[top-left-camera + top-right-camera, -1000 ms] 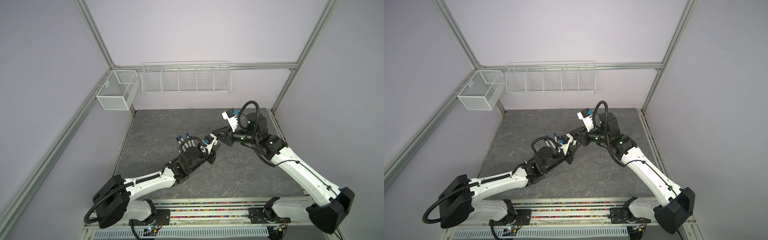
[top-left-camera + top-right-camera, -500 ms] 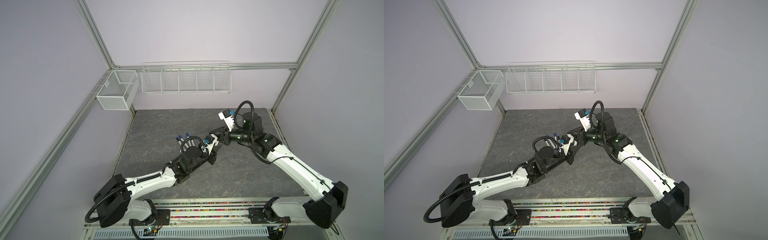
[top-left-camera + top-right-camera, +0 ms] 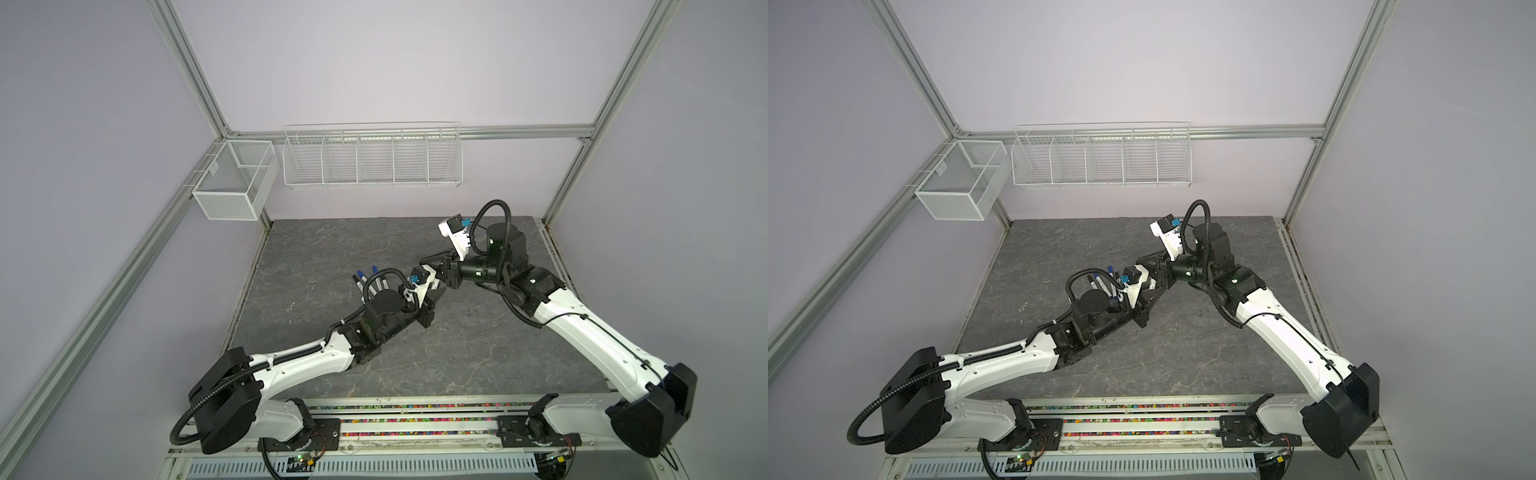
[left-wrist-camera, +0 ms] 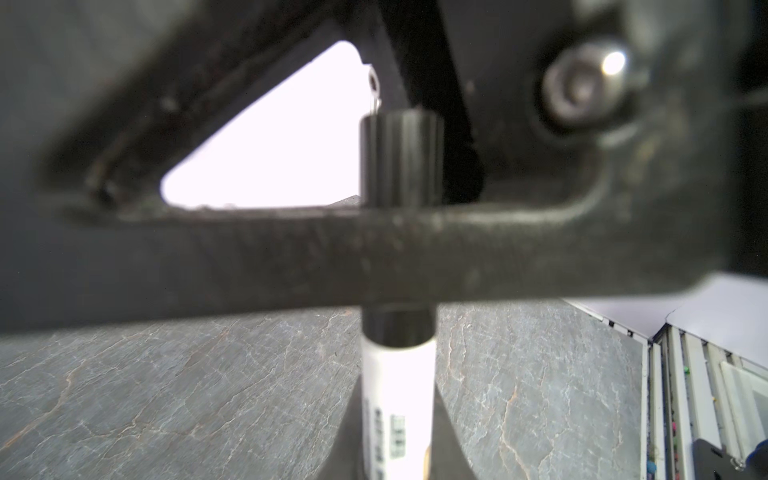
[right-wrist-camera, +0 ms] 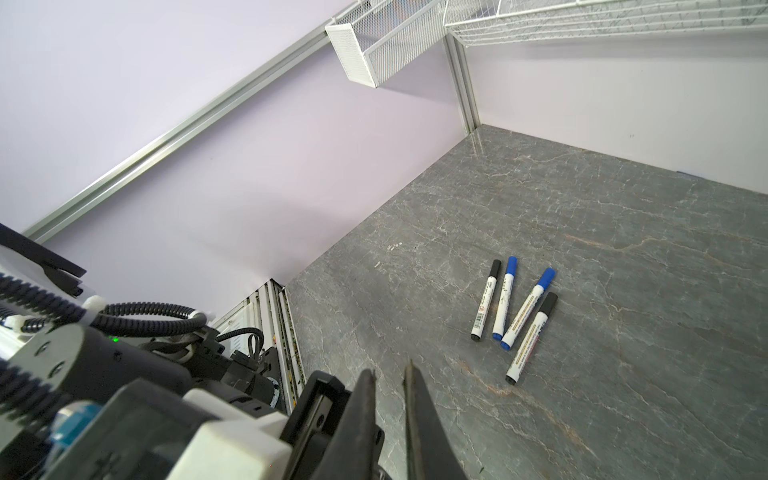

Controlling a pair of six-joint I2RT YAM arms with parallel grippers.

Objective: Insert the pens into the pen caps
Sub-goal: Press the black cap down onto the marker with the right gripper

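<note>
The grey, stone-patterned bench (image 3: 332, 245) carries everything. Both arms reach in over its middle, and their hands meet there tip to tip.

The left hand (image 4: 397, 432) is clenched on a white pen (image 4: 398, 386), which stands out past its fingertips toward the right hand. The right hand (image 5: 390, 368) is closed down. In the left wrist view one of its fingers (image 4: 291, 266) lies straight across the black cap (image 4: 401, 162) at the pen's end, so this hand grasps the cap. On the left hand's side of that finger, the cap's rim overlaps the white barrel. How far the pen sits inside cannot be told.

Four capped pens (image 5: 513, 316) lie flat on the bench, close together in a loose fan. In both top views they are just beside the left hand's wrist, on its far side, partly hidden by the cable loop (image 3: 382, 276). From the right wrist they lie ahead of the right hand's fingertips, well apart from them. The outer two wear black caps and the inner two blue.
</note>
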